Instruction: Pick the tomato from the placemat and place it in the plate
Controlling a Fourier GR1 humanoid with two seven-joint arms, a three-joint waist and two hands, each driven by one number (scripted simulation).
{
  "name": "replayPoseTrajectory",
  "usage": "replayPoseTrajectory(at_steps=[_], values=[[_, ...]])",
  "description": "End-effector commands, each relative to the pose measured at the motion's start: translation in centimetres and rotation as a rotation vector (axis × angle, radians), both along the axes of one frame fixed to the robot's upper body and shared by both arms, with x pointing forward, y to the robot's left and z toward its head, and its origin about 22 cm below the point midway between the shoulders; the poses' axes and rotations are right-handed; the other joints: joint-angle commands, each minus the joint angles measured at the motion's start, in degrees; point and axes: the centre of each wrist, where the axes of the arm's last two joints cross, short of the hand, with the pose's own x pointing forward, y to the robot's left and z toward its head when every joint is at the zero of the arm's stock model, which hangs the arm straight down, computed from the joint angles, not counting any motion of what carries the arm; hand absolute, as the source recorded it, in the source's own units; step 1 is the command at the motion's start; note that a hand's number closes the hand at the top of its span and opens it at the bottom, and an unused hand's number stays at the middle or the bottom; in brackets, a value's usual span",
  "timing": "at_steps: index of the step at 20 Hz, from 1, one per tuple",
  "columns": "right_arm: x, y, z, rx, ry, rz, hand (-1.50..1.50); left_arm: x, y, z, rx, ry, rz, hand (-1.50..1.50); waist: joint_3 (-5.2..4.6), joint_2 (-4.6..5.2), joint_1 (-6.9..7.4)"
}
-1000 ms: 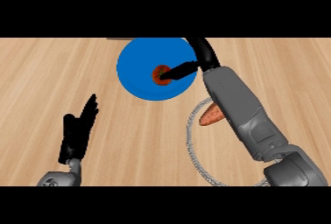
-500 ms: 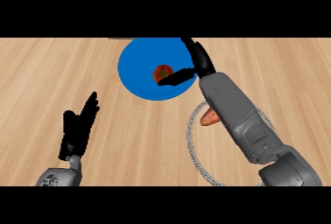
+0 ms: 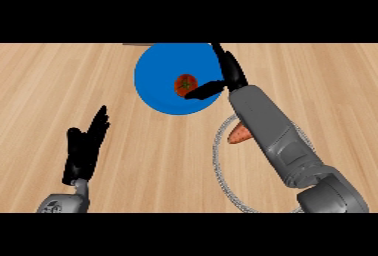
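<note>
The red tomato (image 3: 184,84) with a green stem lies on the blue plate (image 3: 161,75) at the upper middle of the counter. My right hand (image 3: 229,74) stands just right of the tomato over the plate's right edge. It is open, its fingers pointing away from me and its thumb (image 3: 204,91) stretched toward the tomato's lower right side. The placemat (image 3: 219,165), a wood-coloured oval with a grey woven rim, lies under my right forearm and is partly hidden by it. At the lower left, my left hand (image 3: 85,146) rests open with its fingers up.
An orange carrot-like vegetable (image 3: 238,134) lies on the placemat, half hidden behind my right forearm. Bare wooden counter spreads to the left of the plate and at the far right.
My right hand's thumb has moved slightly down from the tomato. The tomato now shows uncovered on the plate. The left hand has not moved.
</note>
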Motion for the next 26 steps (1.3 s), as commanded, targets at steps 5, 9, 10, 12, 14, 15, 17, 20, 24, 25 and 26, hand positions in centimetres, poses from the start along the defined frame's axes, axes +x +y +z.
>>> replayPoseTrajectory(at_steps=[5, 9, 10, 12, 14, 15, 17, 20, 24, 25, 26], values=[[0.1, -1.2, -0.3, -0.040, 0.006, -0.069, -1.50, -0.3, 1.5, 0.2, 0.002, -0.004, 0.007, 0.00, 0.00, -0.18, -0.40], [-0.2, -3.4, -1.7, -0.069, 0.026, -0.062, -1.50, 0.9, -1.6, -0.4, -0.006, -0.001, -0.004, 0.00, 0.01, 0.14, -0.46], [-0.5, -4.8, -2.6, -0.076, 0.002, -0.085, -1.50, 0.1, -1.3, 0.0, -0.004, -0.005, -0.010, 0.00, 0.04, 0.20, 0.10], [0.5, -5.2, -0.5, -0.058, 0.006, -0.119, -1.50, -0.8, -1.9, -0.2, 0.007, -0.015, -0.006, 0.00, 0.04, 0.07, 0.13], [0.3, -5.4, -1.0, -0.069, -0.005, -0.117, -1.50, -1.0, -0.6, 0.4, 0.007, 0.002, 0.000, 0.00, 0.05, -0.08, 0.06], [0.4, -6.8, -1.0, -0.066, 0.015, -0.132, -1.50, 0.3, -0.4, 1.3, -0.024, 0.024, -0.002, 0.00, 0.06, 0.16, 0.13], [-0.2, -6.2, -2.2, -0.056, 0.013, -0.149, -1.50, 0.8, 0.6, 1.5, -0.006, 0.005, 0.002, 0.00, 0.06, 0.28, 0.29], [-0.2, -8.0, -2.3, -0.056, -0.013, -0.152, -1.50, 0.0, -0.4, 1.0, 0.000, -0.007, -0.006, 0.00, 0.07, 0.15, 0.18], [0.3, -9.5, -1.3, -0.031, -0.032, -0.208, -1.50, -0.2, -0.5, -0.2, -0.008, 0.005, -0.015, 0.00, 0.07, 0.36, 0.41], [0.0, -9.5, -1.9, -0.048, -0.024, -0.237, -1.50, -0.5, 0.0, -0.1, -0.004, 0.004, -0.021, 0.00, 0.06, 0.19, 0.24], [0.1, -11.0, -1.6, -0.075, -0.008, -0.250, -1.50, 0.1, -0.6, -0.3, -0.001, -0.004, -0.007, 0.00, 0.05, 0.22, -0.09]])
